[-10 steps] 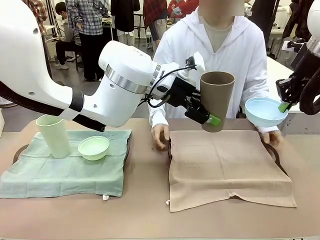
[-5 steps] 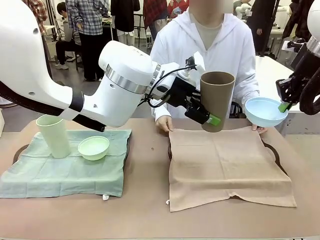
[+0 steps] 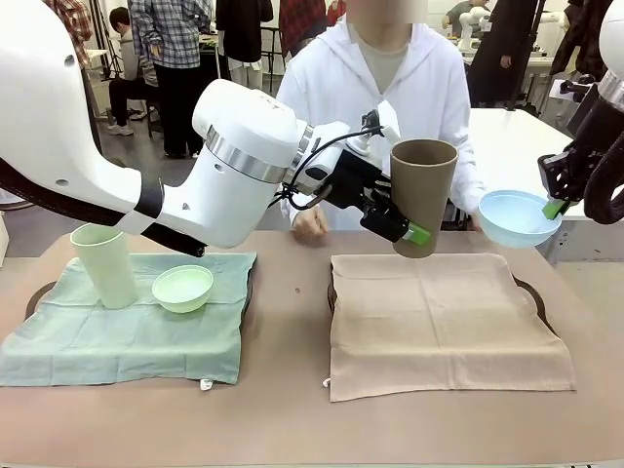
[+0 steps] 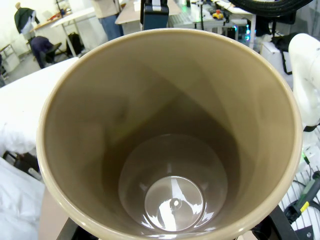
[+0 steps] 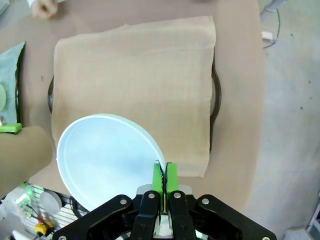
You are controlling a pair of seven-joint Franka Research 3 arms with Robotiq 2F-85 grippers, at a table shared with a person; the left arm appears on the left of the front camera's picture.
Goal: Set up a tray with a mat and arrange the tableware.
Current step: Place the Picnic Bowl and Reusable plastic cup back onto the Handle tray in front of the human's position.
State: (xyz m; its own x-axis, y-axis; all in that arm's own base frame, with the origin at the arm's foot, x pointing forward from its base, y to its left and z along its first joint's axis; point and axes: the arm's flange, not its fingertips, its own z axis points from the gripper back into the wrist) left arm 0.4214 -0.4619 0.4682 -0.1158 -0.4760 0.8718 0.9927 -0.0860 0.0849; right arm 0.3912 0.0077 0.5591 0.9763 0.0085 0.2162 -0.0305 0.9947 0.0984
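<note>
A brown tabletop (image 3: 292, 409) is seen in a busy workroom, with other tables and people behind a person in a white top (image 3: 390, 88) at the far side. On the left a green mat (image 3: 117, 341) is spread over a dark tray (image 3: 39, 292); a pale green tumbler (image 3: 105, 265) stands upright on it, and a mint green bowl (image 3: 182, 288) sits just beside it. On the right a tan mat (image 3: 444, 322) is laid over a second tray (image 3: 534, 294), with nothing on it.

The brown tumbler (image 3: 423, 195) is held upright in the air above the far edge of the tan mat by the left pincer (image 3: 395, 222), clamped on its lower wall. The light blue bowl (image 3: 517, 216) is held, tilted, beyond the mat's right far corner, its rim pinched by the clenched right pincer (image 3: 556, 207).

The tumbler's empty inside is shown from the left wrist. From the right wrist the whole tan mat is seen from above, and the green pads (image 5: 171, 178) appear pressed together on the bowl's rim.

Since the earlier frames the person's hands have been drawn back from the tan mat, which now lies flatter; one hand (image 3: 310, 224) is at the far edge, possibly just off the tabletop. Both arms have stayed in place.
</note>
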